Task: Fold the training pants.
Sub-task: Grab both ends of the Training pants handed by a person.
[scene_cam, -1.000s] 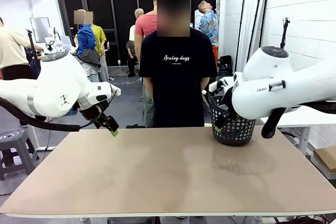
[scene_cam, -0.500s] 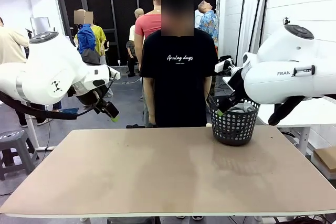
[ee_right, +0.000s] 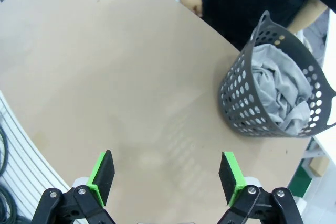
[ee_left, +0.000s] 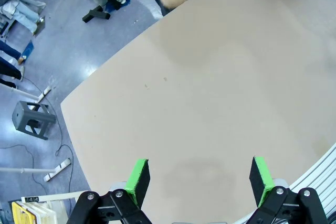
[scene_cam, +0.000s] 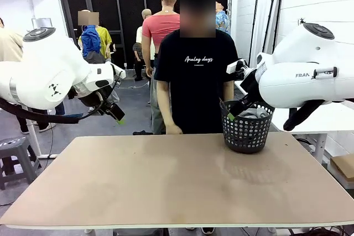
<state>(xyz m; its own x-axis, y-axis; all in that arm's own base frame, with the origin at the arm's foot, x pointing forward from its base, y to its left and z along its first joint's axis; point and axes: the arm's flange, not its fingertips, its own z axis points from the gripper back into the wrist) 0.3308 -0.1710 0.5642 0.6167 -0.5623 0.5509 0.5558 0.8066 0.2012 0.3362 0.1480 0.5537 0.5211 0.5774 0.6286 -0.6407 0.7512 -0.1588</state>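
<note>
Front view: fixed, robot's side, looking level across table (scene_cam: pixel 166 192) toward person (scene_cam: pixel 196 81) at far edge. Wrist views: high over same table, tilted down — shared across all three: basket (ee_right: pixel 236 98), far table edge.

Both arms hang raised, left end effector (ee_left: pixel 199 174) and right end effector (ee_right: pixel 167 174) spread wide.

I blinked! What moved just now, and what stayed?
The left gripper rose away from the table; the right gripper rose too. The person stepped sideways and brought a hand to the table edge. The basket with the pants stayed; both grippers stayed open.
</note>
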